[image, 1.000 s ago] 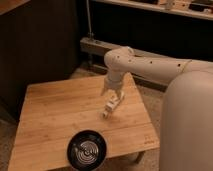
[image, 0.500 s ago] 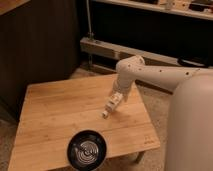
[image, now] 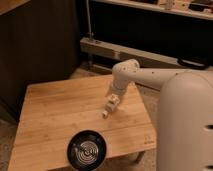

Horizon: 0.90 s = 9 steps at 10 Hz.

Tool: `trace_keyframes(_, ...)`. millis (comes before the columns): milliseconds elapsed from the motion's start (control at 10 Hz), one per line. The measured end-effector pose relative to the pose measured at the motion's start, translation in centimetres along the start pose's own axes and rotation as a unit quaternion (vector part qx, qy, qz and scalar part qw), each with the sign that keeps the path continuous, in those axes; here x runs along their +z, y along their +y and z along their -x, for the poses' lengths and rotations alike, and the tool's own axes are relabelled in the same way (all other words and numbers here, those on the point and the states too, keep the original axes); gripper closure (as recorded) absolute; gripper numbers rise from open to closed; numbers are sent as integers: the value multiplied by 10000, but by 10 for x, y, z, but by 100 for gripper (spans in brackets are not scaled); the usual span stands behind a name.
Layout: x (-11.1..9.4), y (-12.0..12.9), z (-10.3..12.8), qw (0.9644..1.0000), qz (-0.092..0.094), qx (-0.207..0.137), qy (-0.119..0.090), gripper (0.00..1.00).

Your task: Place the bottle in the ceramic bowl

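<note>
One black ceramic bowl (image: 87, 148) stood near the front edge of the wooden table (image: 47, 117), and further back to its right the small white bottle (image: 105, 114) was at the tip of the gripper (image: 110, 106), though I could not tell whether the gripper clasped it.

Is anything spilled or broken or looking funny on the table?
Nothing is spilled or broken. The ceramic bowl sits upright, very near the front edge of the table. The bottle lies slanted on the table's right part, at the tip of the open gripper, which does not hold it.
</note>
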Motion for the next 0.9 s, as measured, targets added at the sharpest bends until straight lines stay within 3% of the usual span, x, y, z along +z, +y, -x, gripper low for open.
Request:
trace_keyframes(500,45,18,0,9990,-231,-92,369,38)
trace_keyframes(900,62,43,-9,9944,-521,-543,740,75)
